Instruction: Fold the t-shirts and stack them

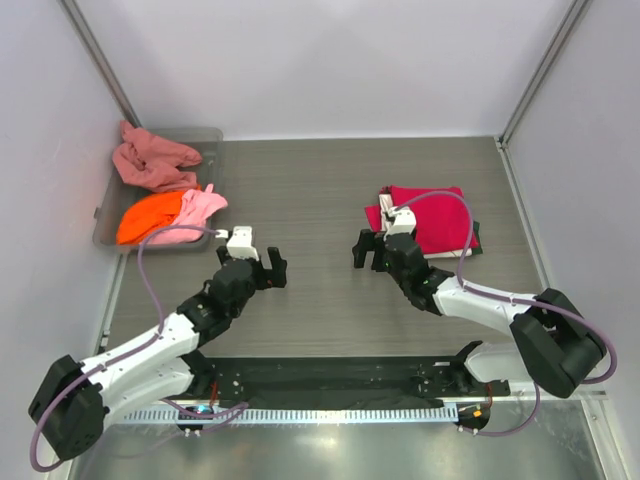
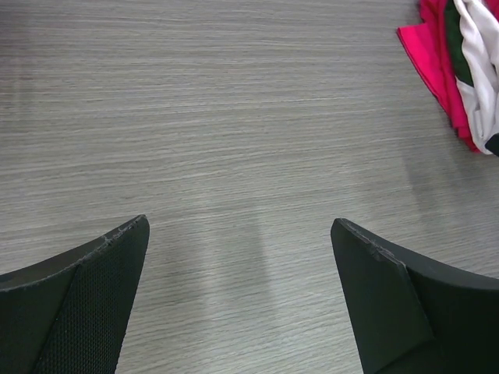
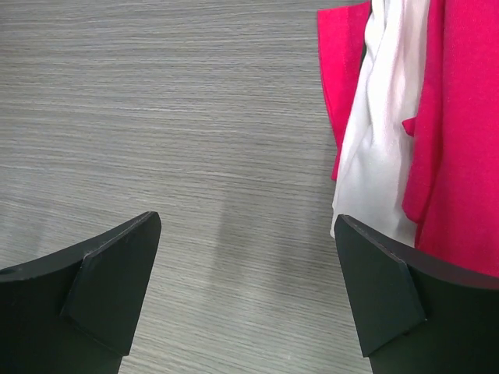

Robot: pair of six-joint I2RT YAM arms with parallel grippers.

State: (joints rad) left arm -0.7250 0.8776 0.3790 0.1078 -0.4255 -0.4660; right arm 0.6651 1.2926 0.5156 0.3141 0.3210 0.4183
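**A:** Grey plastic at the far left: the tray [image 1: 108, 215] sits in the back left corner of the table [image 1: 300, 180], close to the side wall. A dusty rose shirt [image 1: 152, 160] is crumpled at its far end, and an orange shirt [image 1: 148, 217] at the near end. A light pink shirt [image 1: 203, 205] spills over the right rim.

**B:** And the arms?

**A:** The left gripper [image 1: 255, 260] hangs over bare wood grain just right of the tray, spread wide and holding nothing. Its own camera shows two dark fingers [image 2: 70, 296] far apart above the boards.

**B:** Further right?

**A:** The right gripper [image 1: 372, 250] is also wide apart and holds nothing, just left of the folded stack. That stack has a red shirt [image 1: 435, 215] on top, a white shirt [image 1: 440, 254] showing at the near edge and a dark shirt [image 1: 474, 238] at the right edge, near the table's right side.

**B:** What do the wrist views add?

**A:** The layers, seen edge on. The right wrist view shows white cloth between red folds, with the right finger [image 3: 390, 296] near the stack's edge; I cannot tell whether it touches. The left wrist view catches the stack's corner at upper right. The tray appears only from above.
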